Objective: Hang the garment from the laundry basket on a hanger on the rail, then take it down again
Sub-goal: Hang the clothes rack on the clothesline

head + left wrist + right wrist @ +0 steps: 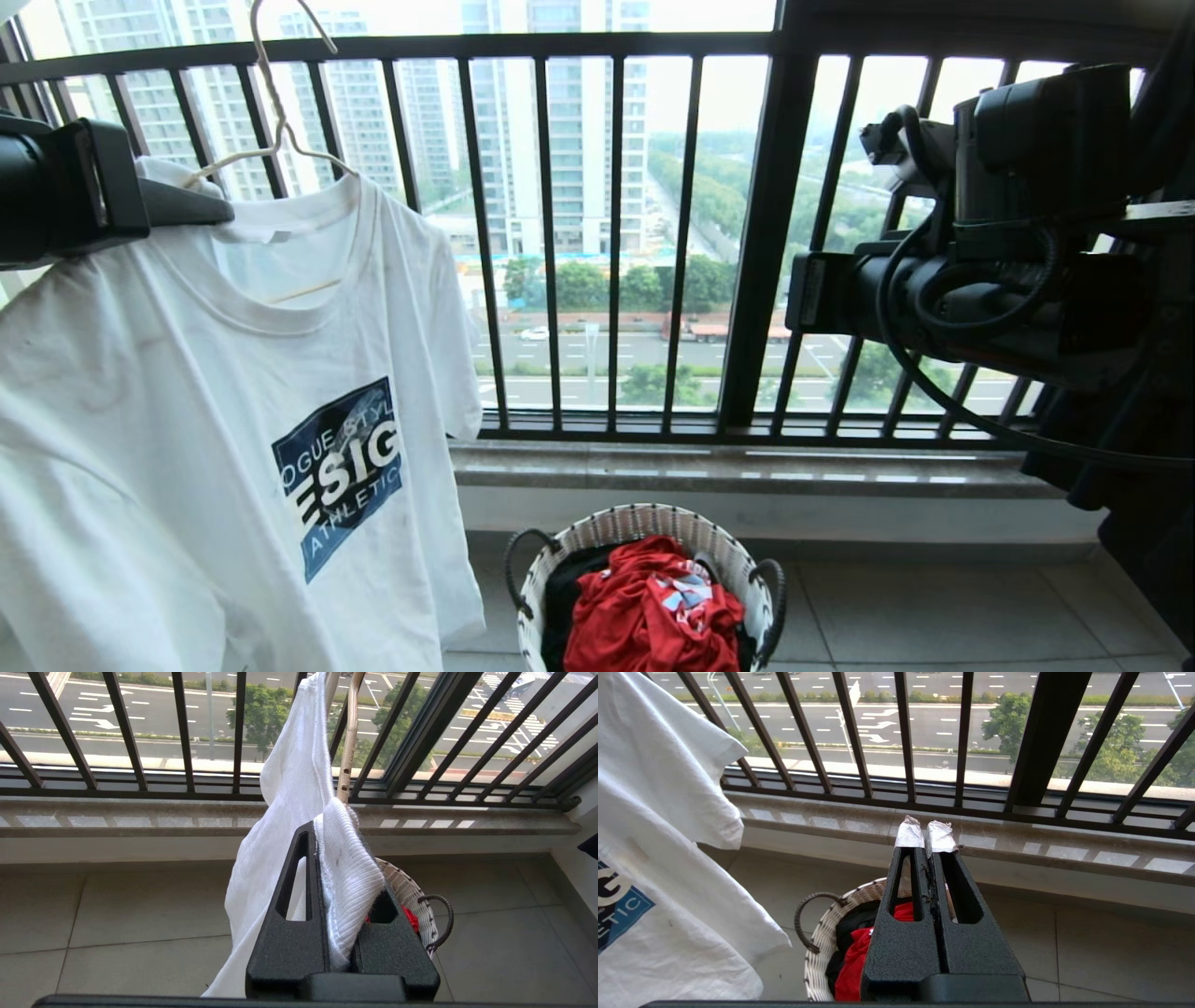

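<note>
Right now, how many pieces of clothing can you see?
3: the white T-shirt on the hanger, gripped by the left gripper; a red garment and a black one in the basket. More may lie underneath.

Both arms are matte black and boxy. The right arm (1008,252) carries looping black cables. The right end effector (930,835) has slotted, grainy black fingers (909,835) with white-taped tips.

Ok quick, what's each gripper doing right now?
Left gripper: shut on the T-shirt's ribbed collar, beside the hanger.
Right gripper: shut, holding nothing.
</note>
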{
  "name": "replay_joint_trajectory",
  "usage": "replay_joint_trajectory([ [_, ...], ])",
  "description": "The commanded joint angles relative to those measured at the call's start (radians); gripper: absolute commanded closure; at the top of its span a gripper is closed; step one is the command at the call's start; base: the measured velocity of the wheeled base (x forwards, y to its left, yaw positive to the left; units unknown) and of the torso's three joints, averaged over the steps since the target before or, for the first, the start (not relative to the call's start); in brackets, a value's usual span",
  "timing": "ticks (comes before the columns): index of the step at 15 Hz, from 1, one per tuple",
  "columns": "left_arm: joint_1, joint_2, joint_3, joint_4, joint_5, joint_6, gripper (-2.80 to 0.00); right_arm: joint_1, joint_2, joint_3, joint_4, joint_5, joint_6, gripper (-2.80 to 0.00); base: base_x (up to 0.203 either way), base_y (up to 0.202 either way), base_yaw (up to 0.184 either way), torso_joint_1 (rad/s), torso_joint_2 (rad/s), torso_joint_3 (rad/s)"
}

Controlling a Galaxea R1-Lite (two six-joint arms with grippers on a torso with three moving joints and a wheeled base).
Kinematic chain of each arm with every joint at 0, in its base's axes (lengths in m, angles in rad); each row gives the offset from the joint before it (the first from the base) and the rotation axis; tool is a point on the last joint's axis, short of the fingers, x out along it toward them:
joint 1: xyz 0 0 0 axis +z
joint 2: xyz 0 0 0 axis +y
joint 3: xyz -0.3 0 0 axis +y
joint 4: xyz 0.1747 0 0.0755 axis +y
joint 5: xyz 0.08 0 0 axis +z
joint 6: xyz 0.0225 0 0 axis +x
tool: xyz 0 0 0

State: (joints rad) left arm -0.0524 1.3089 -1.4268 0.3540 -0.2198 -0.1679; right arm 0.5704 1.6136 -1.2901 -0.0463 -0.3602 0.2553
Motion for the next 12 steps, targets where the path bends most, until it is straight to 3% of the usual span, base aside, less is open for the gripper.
replay_joint_trajectory([
  [1, -0.009, -0.001, 0.005, 0.002, -0.001, -0.001, 0.0, 0.0, -0.023, 0.005, -0.003, -0.002, 0.001, 0.0, 0.0, 0.0, 0.0, 0.0, 0.0, 0.0],
  [9, -0.009, -0.066, 0.019, 0.002, -0.002, 0.007, 0.0, 0.0, -0.077, 0.034, -0.001, -0.002, -0.004, 0.0, 0.0, 0.0, 0.0, 0.0, 0.0, 0.0],
  [12, -0.011, -0.1, 0.032, 0.003, -0.006, 0.019, 0.0, 0.0, -0.135, 0.055, -0.004, -0.002, -0.003, 0.0, 0.0, 0.0, 0.0, 0.027, -0.17, -0.242],
])
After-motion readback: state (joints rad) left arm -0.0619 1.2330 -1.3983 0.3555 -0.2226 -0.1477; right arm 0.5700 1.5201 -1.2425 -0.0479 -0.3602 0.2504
